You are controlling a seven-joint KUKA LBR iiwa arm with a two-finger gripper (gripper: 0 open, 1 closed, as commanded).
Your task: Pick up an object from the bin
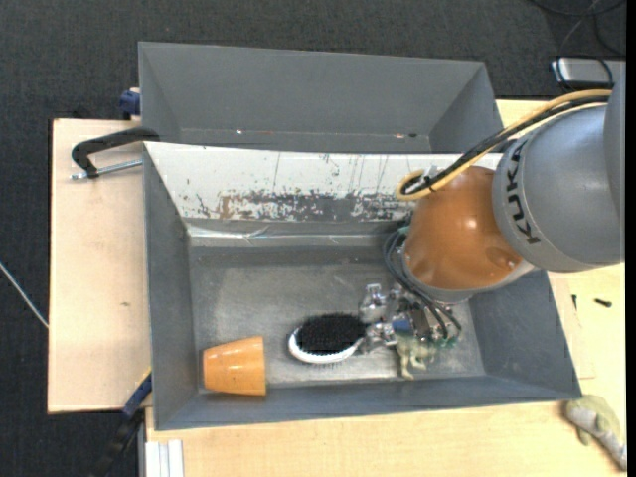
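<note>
My gripper is low in the bin's front right part, its metal fingers beside the right end of a hairbrush. The hairbrush has a white oval frame and black bristles and lies flat on the bin floor near the front wall. Its handle end points toward the gripper and is partly hidden by the fingers. An orange plastic cup lies on its side in the front left corner, well left of the gripper.
The arm with its orange cover and cables hangs over the bin's right side, hiding the floor beneath it. The bin's walls slope in steeply; the back and left floor lies bare.
</note>
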